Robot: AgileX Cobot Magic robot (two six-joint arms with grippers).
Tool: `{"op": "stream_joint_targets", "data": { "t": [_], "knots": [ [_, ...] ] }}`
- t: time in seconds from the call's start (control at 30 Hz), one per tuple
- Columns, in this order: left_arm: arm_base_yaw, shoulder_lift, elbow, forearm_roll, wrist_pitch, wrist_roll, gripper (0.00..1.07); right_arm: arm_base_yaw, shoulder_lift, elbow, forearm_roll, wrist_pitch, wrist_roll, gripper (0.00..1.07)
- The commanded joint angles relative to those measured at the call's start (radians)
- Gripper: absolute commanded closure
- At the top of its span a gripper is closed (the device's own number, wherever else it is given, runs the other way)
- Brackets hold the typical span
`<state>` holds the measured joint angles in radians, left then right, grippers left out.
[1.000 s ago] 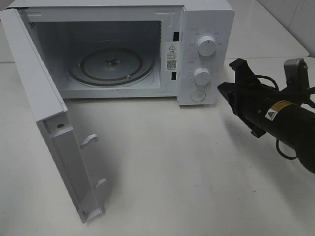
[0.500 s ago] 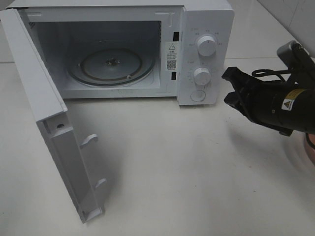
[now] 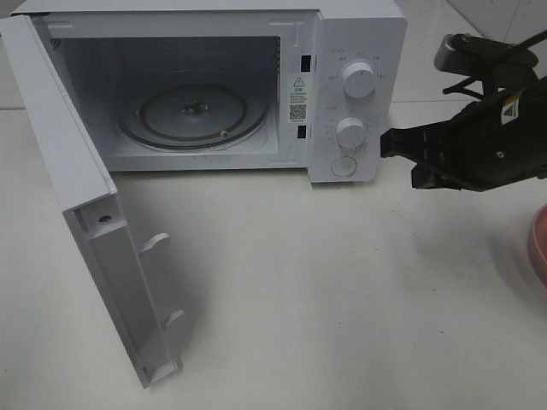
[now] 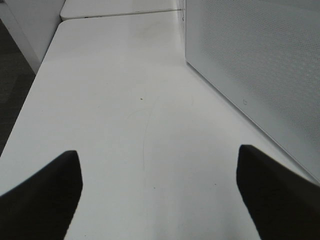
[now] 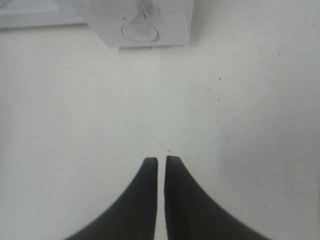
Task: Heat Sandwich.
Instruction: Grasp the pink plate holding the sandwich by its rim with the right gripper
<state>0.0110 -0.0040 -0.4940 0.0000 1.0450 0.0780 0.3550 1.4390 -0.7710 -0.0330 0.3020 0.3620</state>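
Observation:
The sandwich is out of view in every frame. At the back stands the white microwave (image 3: 359, 34), its door (image 3: 85, 213) swung wide to the left and its glass turntable (image 3: 192, 115) bare. Just right of the microwave's control panel, my right gripper (image 3: 386, 145) hovers above the table, pointing left. In the right wrist view its fingertips (image 5: 161, 161) stand a hairline apart with nothing between them. My left gripper (image 4: 160, 200) is wide open and empty over bare table, beside the outer face of the microwave's open door.
A sliver of the round pink plate (image 3: 541, 243) shows at the right edge of the table. Two knobs (image 3: 357, 81) and a round button (image 3: 344, 166) sit on the microwave's panel. White table (image 3: 325, 299) stretches in front.
My right arm has swung up and to the right, its gripper now level and pointing left. The pink plate's edge has come into view. The fingers have parted very slightly.

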Motion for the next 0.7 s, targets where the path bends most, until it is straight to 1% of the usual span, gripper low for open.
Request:
{"op": "stream_joint_targets", "data": {
  "t": [0.03,0.07,0.2,0.23,0.27,0.37,0.4,0.43,0.5,0.53,0.57,0.63,0.67,0.7],
  "knots": [
    [0.000,-0.023,0.002,0.000,-0.010,-0.001,0.29,-0.003,-0.007,-0.073,-0.009,0.188,-0.102,0.96],
    [0.000,-0.023,0.002,0.000,-0.010,-0.001,0.29,-0.003,-0.007,-0.073,-0.009,0.188,-0.102,0.96],
    [0.000,-0.023,0.002,0.000,-0.010,-0.001,0.29,-0.005,-0.007,-0.175,-0.009,0.404,-0.163,0.90],
    [0.000,-0.023,0.002,0.000,-0.010,-0.001,0.29,-0.005,-0.007,-0.175,-0.009,0.404,-0.163,0.90],
    [0.000,-0.023,0.002,0.000,-0.010,-0.001,0.29,-0.005,-0.007,-0.221,-0.009,0.477,-0.185,0.85],
    [0.000,-0.023,0.002,0.000,-0.010,-0.001,0.29,-0.005,-0.007,-0.284,-0.010,0.569,-0.218,0.73],
    [0.000,-0.023,0.002,0.000,-0.010,-0.001,0.29,-0.005,-0.007,-0.284,-0.010,0.569,-0.218,0.73],
    [0.000,-0.023,0.002,0.000,-0.010,-0.001,0.29,-0.005,-0.007,-0.325,-0.010,0.622,-0.228,0.64],
    [0.000,-0.023,0.002,0.000,-0.010,-0.001,0.29,-0.005,-0.007,-0.368,-0.011,0.656,-0.229,0.56],
    [0.000,-0.023,0.002,0.000,-0.010,-0.001,0.29,-0.005,-0.007,-0.368,-0.011,0.656,-0.229,0.56],
    [0.000,-0.023,0.002,0.000,-0.010,-0.001,0.29,-0.005,-0.007,-0.401,-0.016,0.678,-0.229,0.48],
    [0.000,-0.023,0.002,0.000,-0.010,-0.001,0.29,-0.005,-0.007,-0.428,-0.025,0.696,-0.224,0.40],
    [0.000,-0.023,0.002,0.000,-0.010,-0.001,0.29,-0.006,-0.007,-0.448,-0.039,0.723,-0.206,0.35],
    [0.000,-0.023,0.002,0.000,-0.010,-0.001,0.29,-0.006,-0.007,-0.448,-0.039,0.723,-0.206,0.35]
  ]
}}
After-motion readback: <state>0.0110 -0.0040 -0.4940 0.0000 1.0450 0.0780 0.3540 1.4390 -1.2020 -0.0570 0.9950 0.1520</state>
